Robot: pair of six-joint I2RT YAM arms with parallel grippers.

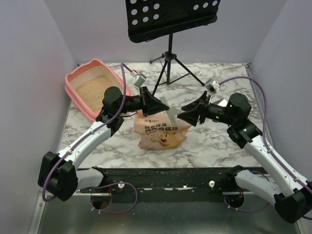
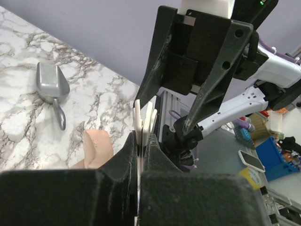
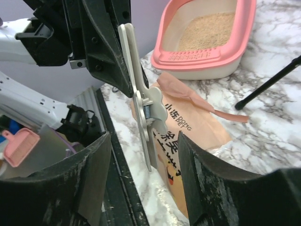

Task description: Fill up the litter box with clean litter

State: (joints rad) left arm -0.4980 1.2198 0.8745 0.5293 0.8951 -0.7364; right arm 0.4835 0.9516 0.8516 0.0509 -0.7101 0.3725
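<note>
1 litter box (image 1: 79, 70), long axis diagonal, grate toward bag (image 1: 161, 134)

I see the litter box (image 1: 80, 69) at the far left corner, with litter (image 1: 95, 90) in it. The stand (image 1: 169, 53) is at the middle of the far edge. The bag (image 1: 161, 134) stands mid-table, and the clip (image 1: 171, 113) is above it, between my left gripper (image 1: 155, 103) and right gripper (image 1: 189, 116).

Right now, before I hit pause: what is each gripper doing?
Left gripper: closed on the cream bag clip.
Right gripper: open, jaws either side of that clip.
</note>
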